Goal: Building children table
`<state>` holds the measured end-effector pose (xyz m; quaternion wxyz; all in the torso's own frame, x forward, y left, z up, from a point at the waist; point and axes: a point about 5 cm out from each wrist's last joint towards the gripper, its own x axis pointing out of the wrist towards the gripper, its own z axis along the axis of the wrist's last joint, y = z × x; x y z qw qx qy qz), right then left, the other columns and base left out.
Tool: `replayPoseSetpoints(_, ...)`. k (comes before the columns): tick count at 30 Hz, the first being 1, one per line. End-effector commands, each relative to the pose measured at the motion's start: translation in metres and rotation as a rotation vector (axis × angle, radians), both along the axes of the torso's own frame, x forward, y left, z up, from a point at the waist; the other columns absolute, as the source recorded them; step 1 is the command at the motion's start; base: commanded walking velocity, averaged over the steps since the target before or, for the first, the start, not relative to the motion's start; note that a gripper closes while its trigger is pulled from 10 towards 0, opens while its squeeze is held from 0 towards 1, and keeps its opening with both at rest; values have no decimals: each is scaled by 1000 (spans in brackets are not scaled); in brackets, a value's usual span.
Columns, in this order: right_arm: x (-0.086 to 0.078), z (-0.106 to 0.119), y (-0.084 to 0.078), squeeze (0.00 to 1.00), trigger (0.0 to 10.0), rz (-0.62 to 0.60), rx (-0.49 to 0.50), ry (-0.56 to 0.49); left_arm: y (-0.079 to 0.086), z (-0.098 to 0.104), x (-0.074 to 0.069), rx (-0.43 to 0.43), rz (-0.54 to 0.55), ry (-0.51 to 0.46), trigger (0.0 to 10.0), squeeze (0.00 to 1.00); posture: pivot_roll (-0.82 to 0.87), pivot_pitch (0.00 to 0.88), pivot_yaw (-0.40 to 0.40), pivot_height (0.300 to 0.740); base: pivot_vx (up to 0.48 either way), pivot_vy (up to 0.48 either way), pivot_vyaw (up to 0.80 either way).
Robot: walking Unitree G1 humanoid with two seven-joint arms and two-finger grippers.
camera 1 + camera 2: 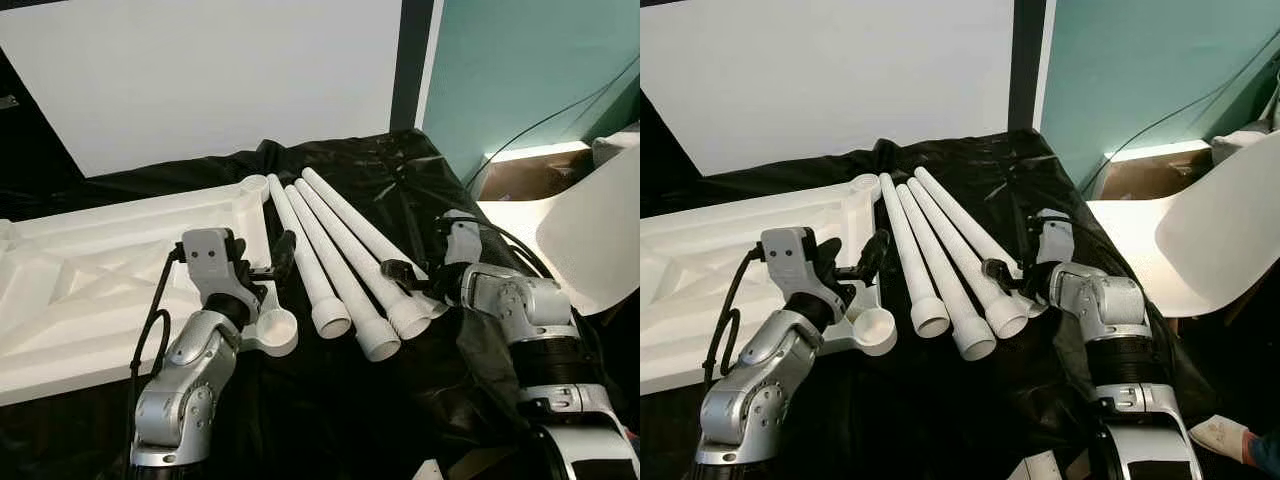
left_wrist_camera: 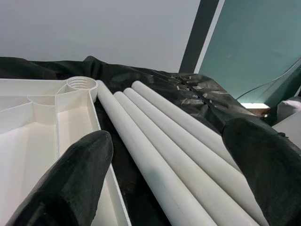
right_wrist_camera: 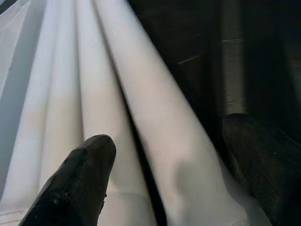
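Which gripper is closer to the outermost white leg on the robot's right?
Right. The right gripper straddles that leg; the left gripper sits across the bundle, by the tabletop.

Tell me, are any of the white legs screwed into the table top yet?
No, all four white legs lie side by side on the black sheet, beside the upturned table top.

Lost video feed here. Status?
Left tool open beside tabletop. Right tool open astride outermost table leg. Four legs side by side. Nothing blocking.
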<state>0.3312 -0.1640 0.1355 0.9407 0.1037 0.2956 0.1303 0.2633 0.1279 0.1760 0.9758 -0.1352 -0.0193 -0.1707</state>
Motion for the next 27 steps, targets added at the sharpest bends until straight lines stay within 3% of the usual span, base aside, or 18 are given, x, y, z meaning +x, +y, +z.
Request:
replayPoseSetpoints(1,-12,-27,-10,0,10000,-63,-8,175,1,-4,3,30,11,12,10000,0,82,0,63,740,0,0,0)
replayPoseSetpoints(8,-13,-28,-13,0,10000,-98,15,228,-1,-6,4,43,5,16,10000,0,82,0,63,740,0,0,0)
replayPoseSetpoints(9,-13,-29,-13,0,5569,-85,15,230,-2,-6,4,43,5,18,10000,0,77,0,59,740,0,0,0)
replayPoseSetpoints(10,-13,-30,-12,0,0,-76,14,232,-2,-6,5,42,5,19,10000,0,77,0,59,740,0,0,0)
replayPoseSetpoints(23,-12,-31,-3,0,0,-49,56,213,0,-11,7,48,43,33,10000,0,88,0,43,740,0,0,0)
replayPoseSetpoints(26,-10,-28,-2,0,0,-43,53,187,-1,-11,7,50,43,34,10000,0,89,0,42,740,0,0,0)
replayPoseSetpoints(27,-7,-23,-1,0,0,-35,15,129,-2,-12,7,51,43,34,10000,0,89,0,42,740,0,0,0)
